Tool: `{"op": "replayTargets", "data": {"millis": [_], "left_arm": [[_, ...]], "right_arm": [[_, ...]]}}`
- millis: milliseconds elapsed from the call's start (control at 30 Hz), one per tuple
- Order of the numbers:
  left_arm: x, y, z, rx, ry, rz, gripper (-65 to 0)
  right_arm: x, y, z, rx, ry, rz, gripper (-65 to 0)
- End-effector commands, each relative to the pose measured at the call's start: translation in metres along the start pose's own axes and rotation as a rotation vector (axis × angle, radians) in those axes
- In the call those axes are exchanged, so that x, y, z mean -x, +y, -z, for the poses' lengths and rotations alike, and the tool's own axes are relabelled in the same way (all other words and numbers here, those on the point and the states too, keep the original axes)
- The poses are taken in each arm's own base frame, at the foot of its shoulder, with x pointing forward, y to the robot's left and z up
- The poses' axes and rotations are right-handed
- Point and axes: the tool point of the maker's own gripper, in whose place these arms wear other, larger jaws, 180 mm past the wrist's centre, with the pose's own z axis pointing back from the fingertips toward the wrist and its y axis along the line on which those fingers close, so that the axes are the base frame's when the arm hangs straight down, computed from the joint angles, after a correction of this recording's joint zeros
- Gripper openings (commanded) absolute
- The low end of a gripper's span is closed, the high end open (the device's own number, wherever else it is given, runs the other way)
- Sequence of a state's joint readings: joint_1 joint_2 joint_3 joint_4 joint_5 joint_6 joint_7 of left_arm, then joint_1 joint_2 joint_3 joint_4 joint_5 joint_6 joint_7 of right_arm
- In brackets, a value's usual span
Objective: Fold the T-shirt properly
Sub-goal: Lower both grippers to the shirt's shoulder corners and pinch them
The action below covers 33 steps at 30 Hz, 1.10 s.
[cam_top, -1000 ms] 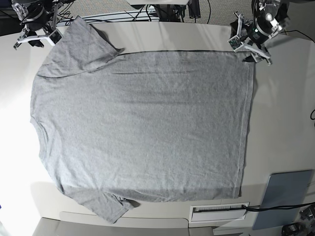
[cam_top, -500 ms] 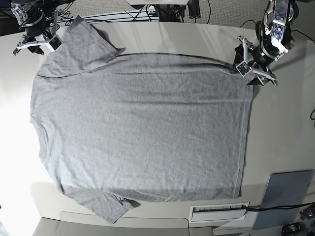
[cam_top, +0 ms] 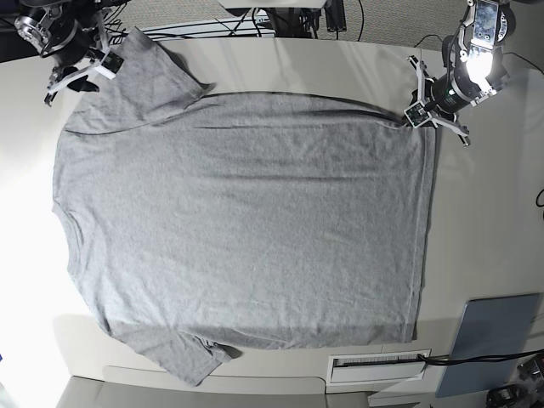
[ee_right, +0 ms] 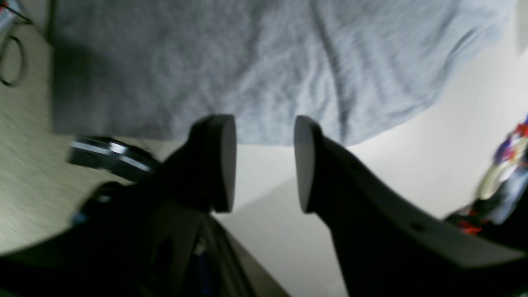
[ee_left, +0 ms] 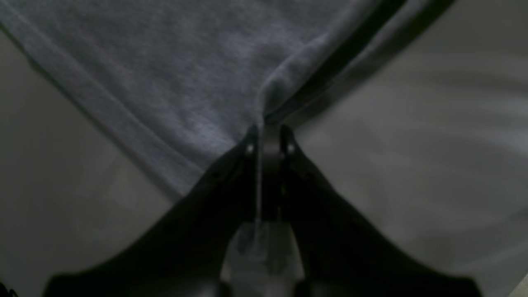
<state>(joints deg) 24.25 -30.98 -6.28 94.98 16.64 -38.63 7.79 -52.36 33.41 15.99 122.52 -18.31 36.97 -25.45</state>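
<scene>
hem corner of t-shirt (cam_top: 246, 229) pinched in left end effector (ee_left: 268, 132)

We are seeing the large grey cotton T-shirt (cam_top: 246, 229) lying spread on the pale table (cam_top: 493, 212), the rigid blue-grey rectangular panel (cam_top: 489, 340) lying beside its hem corner.

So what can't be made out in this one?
- Print side of the T-shirt: no lettering shows in the base view; it may face the table.
- Left gripper: shut on the shirt's corner, but the left wrist view is dark and blurred, so how much cloth is caught is unclear.
- Blue-grey panel: cut off by the edge of the base view.
</scene>
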Motion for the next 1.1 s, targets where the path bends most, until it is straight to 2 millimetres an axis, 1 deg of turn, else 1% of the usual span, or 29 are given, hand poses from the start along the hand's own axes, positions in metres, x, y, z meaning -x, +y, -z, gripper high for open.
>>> {"op": "replayTargets", "data": {"millis": [0, 133, 300, 400, 500, 567, 767, 933, 1067], "left_arm": [[0.028, -0.009, -0.003, 0.035, 0.126, 0.037, -65.0], [0.029, -0.013, -0.003, 0.041, 0.127, 0.031, -65.0], [0.030, -0.015, -0.003, 0.046, 0.128, 0.029, -65.0], [0.031, -0.015, -0.003, 0.043, 0.136, 0.039, -65.0], [0.035, -0.013, -0.004, 0.039, 0.161, 0.066, -65.0], [0.036, -0.013, -0.004, 0.038, 0.166, 0.071, -65.0], [0.036, -0.013, -0.004, 0.038, 0.165, 0.070, -65.0], [0.036, -0.013, -0.004, 0.038, 0.164, 0.070, -65.0], [0.036, -0.013, -0.004, 0.038, 0.165, 0.070, -65.0]], "right_arm": [[-0.002, -0.013, -0.002, 0.029, -0.005, -0.040, -41.6], [-0.004, -0.019, 0.001, -0.001, -0.012, -0.109, -41.6], [-0.008, -0.003, 0.007, -0.058, -0.012, -0.165, -41.6], [0.003, -0.001, 0.021, -0.070, 0.030, -0.187, -41.6], [0.017, -0.004, 0.035, -0.076, 0.078, -0.167, -41.6], [0.025, -0.007, 0.040, -0.077, 0.107, -0.172, -41.6], [0.034, -0.013, 0.040, -0.097, 0.130, -0.240, -41.6], [0.049, -0.012, 0.043, -0.116, 0.166, -0.239, -41.6], [0.045, -0.004, 0.043, -0.153, 0.138, -0.211, -41.6]]}}
